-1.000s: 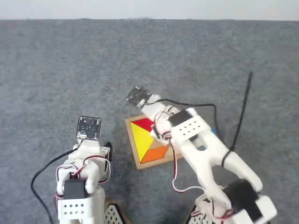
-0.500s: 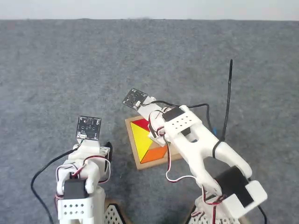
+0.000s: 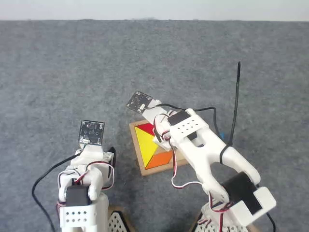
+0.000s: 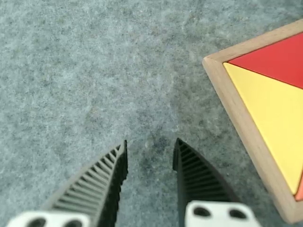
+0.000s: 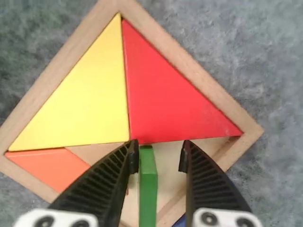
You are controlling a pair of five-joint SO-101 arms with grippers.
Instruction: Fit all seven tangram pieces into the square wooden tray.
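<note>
The grey surface (image 3: 72, 63) is carrying the square wooden tray (image 3: 135, 147). Seen from above, the yellow triangle (image 5: 90, 99) is lying seated, the red triangle (image 5: 161, 99) at its 12 o'clock and the orange piece (image 5: 47, 163) at its 5 o'clock. My right claw (image 5: 158, 146) is hanging part-open around the green piece (image 5: 147, 184), which is touching one finger only and not yet flat. My left claw (image 4: 150, 144) is hanging open and empty at the tray's 9 o'clock. I am judging three pieces seated and four left.

And the right arm (image 3: 193, 133) has shifted a little. A second ago its long white links stretched out past the right side of the wooden tray (image 3: 136, 150), and now they're a little closer to that side. Its wrist camera board (image 3: 139, 102) has dropped a touch nearer the tray's far corner. The black cable (image 3: 236, 96) to the right of the tray has swung from a lean to upright.
</note>
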